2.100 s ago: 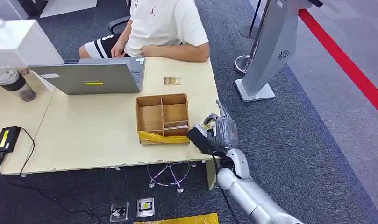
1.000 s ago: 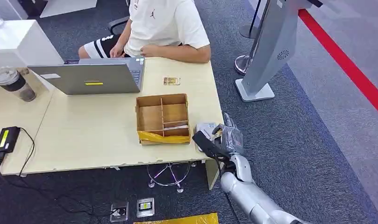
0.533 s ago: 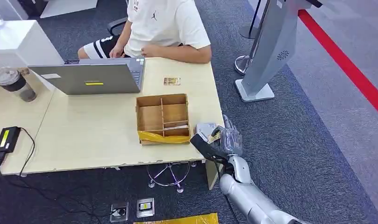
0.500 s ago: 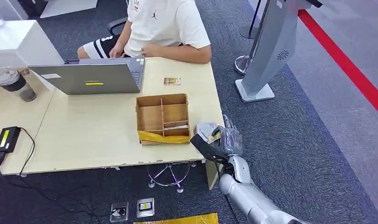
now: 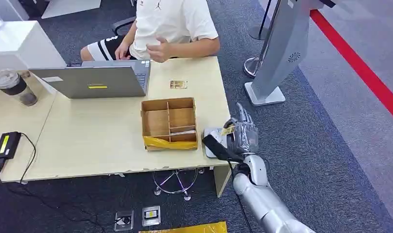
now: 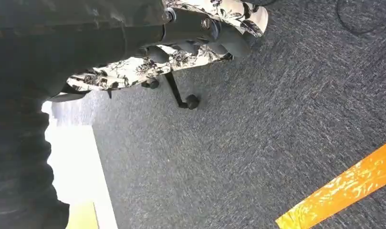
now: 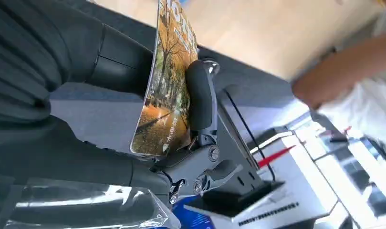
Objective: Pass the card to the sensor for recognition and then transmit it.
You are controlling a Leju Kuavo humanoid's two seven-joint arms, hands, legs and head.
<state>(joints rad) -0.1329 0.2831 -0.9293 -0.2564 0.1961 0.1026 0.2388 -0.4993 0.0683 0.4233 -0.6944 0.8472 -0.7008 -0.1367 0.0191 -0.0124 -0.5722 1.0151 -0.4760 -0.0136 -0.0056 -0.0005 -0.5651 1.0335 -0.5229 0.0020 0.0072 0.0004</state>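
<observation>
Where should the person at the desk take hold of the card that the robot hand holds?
On the free end of the autumn-scene picture card, pinching its two flat faces edge-on. The right robot hand clamps it between thumb and a dark finger, so only the protruding end offers room.

An office or reception area: a pale wooden tabletop [image 5: 102,136] carries an open grey laptop [image 5: 94,80] at ten o'clock, with a person in a white T-shirt [image 5: 172,22] seated behind it at twelve. Dark grey carpet [image 5: 320,145] covers the floor. A grey freestanding kiosk [image 5: 281,48] and chrome barrier posts [image 5: 255,60] stand at two o'clock.
</observation>
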